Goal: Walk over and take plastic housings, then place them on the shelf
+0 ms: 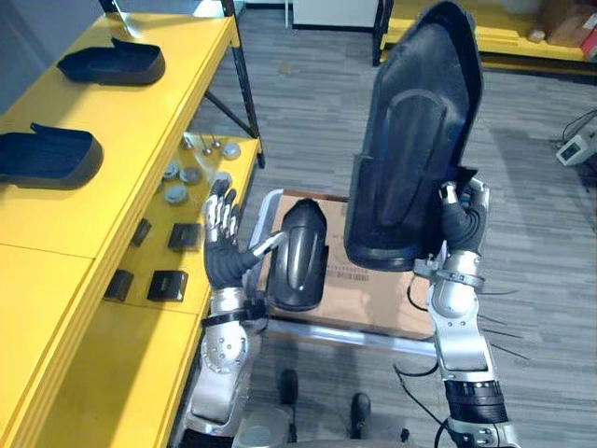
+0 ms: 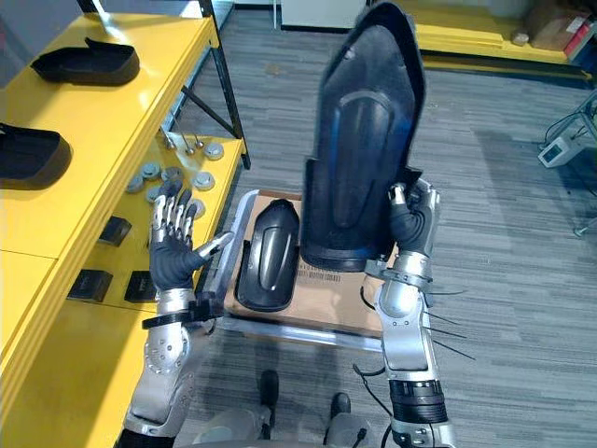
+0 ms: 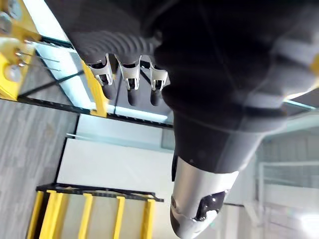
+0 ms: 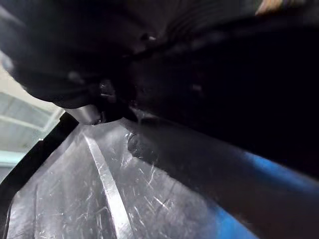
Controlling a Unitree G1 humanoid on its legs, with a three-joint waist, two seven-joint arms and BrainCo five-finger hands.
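Left eye view: you have the yellow shelf (image 1: 140, 121) down your left side, over a grey plank floor (image 1: 317, 103). Your right hand (image 1: 464, 219), well clear of the shelf, has its fingers curled round the right side edge of the large black housing (image 1: 415, 140), which stands upright in the air. Your left hand (image 1: 224, 243) is just beside the shelf's front edge, fingers straight and spread, holding nothing. Near the shelf, low between your hands, a second housing (image 1: 298, 254) lies on a cardboard sheet (image 1: 373, 289). On the shelf top lie a far shelf housing (image 1: 112, 63) and a near shelf housing (image 1: 51, 157), apart from each other.

Right eye view: the shelf's lower tier carries round metal discs (image 2: 203, 180) and small black blocks (image 2: 140, 286). A grey device (image 2: 562, 147) sits on the floor, well away from the shelf. A second yellow rack (image 2: 466, 39) stands at the back of the room.

Left wrist view: your left fingers (image 3: 130, 84) are straight, with nothing against them. Past them are a white wall panel (image 3: 114, 164) and yellow rails (image 3: 89, 214); you can't tell if the rails belong to the shelf.

Right wrist view: the scratched inner face of the large black housing (image 4: 99, 199) is right against your hand. The fingers are too dark to read here.
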